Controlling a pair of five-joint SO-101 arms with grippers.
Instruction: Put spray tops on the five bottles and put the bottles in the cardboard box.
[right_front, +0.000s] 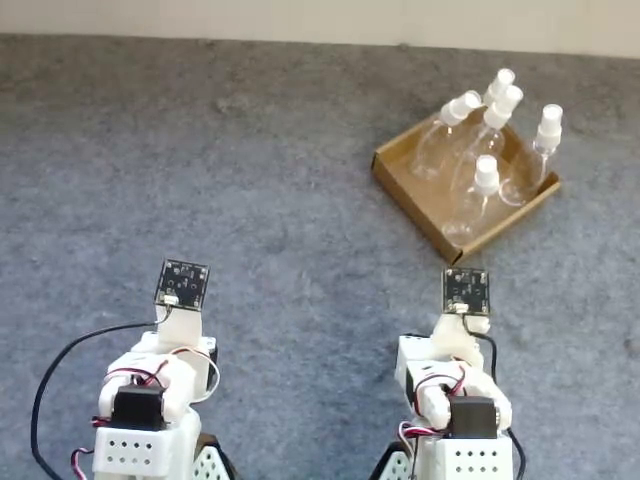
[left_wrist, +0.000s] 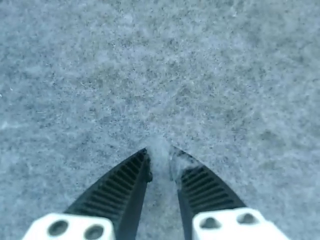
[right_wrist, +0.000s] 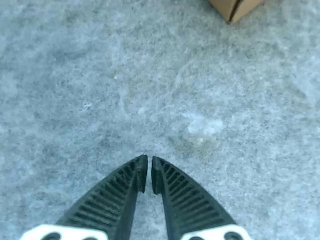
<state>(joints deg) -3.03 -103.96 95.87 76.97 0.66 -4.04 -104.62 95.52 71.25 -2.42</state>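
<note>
Several clear bottles (right_front: 470, 205) with white spray tops (right_front: 486, 172) lie inside the shallow cardboard box (right_front: 400, 175) at the far right of the grey mat. Both arms are drawn back near the front edge, well short of the box. My left gripper (left_wrist: 159, 152) hangs over bare mat with its black fingertips shut and nothing in it. My right gripper (right_wrist: 149, 160) is shut and empty over the mat, with a corner of the box (right_wrist: 232, 7) just ahead of it.
The left arm (right_front: 180, 300) and right arm (right_front: 465, 300) stand side by side at the front, each with its wrist board facing up. Grey felt mat (right_front: 250, 160) spreads across the table to a pale wall edge at the back.
</note>
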